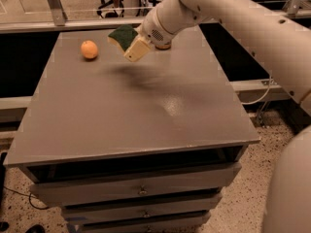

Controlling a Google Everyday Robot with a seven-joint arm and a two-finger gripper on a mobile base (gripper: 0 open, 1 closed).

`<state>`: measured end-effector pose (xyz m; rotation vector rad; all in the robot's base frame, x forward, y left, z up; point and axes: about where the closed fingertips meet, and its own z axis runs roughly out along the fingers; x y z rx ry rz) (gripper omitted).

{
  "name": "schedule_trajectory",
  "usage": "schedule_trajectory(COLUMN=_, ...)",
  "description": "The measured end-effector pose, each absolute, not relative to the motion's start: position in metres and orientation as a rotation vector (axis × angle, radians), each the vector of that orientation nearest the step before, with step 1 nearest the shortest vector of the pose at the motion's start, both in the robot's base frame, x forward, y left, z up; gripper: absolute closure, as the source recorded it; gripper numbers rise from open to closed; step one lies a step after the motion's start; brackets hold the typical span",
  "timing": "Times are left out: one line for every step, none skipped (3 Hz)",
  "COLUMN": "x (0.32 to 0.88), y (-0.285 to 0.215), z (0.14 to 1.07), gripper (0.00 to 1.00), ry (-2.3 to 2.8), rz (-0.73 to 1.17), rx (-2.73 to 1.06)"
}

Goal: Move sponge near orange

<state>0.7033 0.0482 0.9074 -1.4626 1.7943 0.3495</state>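
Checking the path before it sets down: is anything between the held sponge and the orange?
Nothing visible. The gripper holds the sponge above the table, and only bare tabletop lies between it and the orange.

Gripper (132, 47) hung over the far part of the table (146, 130), clamped on the sponge (122, 35), which was lifted off the surface with its shadow below. Open tabletop lay between the sponge and the orange (89, 49). The orange sat near the far-left side, the only obstacle there. The arm (233, 18) came in from the right across the far-right corner and blocked that approach. A can (164, 46), mostly hidden by the wrist, stood just behind the gripper. The middle and near half of the table were open surface, free to pass. A metal rail (29, 27) ran along behind the far edge.
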Motion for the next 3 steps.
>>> schedule_trajectory(x=0.719, y=0.085, z=0.903, gripper=1.0, ry=1.742, rz=0.404, rx=-1.501)
schedule_trajectory(x=0.73, y=0.111, z=0.896, gripper=1.0, ry=1.713, rz=0.447, rx=-1.525)
schedule_trajectory(x=0.739, y=0.123, z=0.881, gripper=1.0, ry=1.726, rz=0.462, rx=-1.543)
